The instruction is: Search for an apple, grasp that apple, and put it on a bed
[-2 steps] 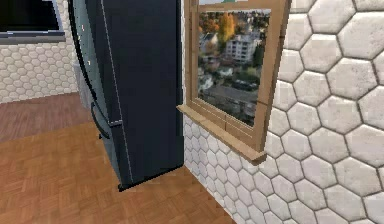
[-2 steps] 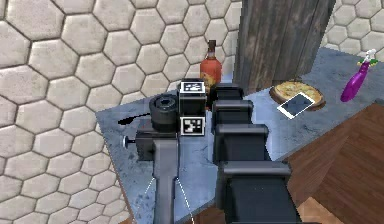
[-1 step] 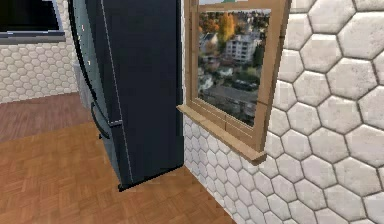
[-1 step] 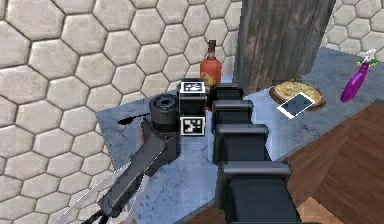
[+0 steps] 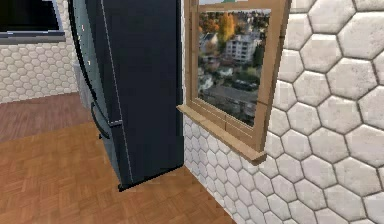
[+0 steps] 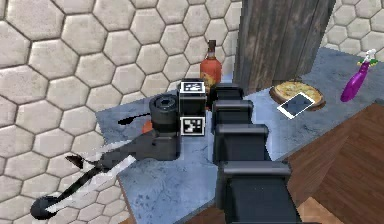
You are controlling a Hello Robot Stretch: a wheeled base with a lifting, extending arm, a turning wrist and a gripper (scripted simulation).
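**Red patch by my wrist, fingers at the counter's corner**

The main risk is that I misjudge where the fruit is. A small red patch (image 6: 147,128) sits on the counter (image 6: 150,190), tucked against the dark body of my hand (image 6: 60,183), back from the fingertips towards the wrist. It may be the apple, but it is too small for me to be sure of its shape. Whether my hand touches it or only passes beside it, I cannot tell. If I sweep or turn the wrist carelessly, the body could knock it, and something round would roll off the near edge onto the wood floor.

My fingertips reach out past the counter's corner, close to the tiled wall (image 6: 60,80). Reaching further that way could scrape the tiles.

Beyond my wrist stands a bottle (image 6: 210,68), tall and narrow. Reaching further out could tip it, and I judge it would fall easily. A plate (image 6: 312,92) with a phone (image 6: 295,104) lies well off on the far side of my arm (image 6: 245,150), and a spray bottle (image 6: 357,75) stands farther still. Neither is in danger.

I cannot tell how wide my fingers are set, or whether they have hold of anything.
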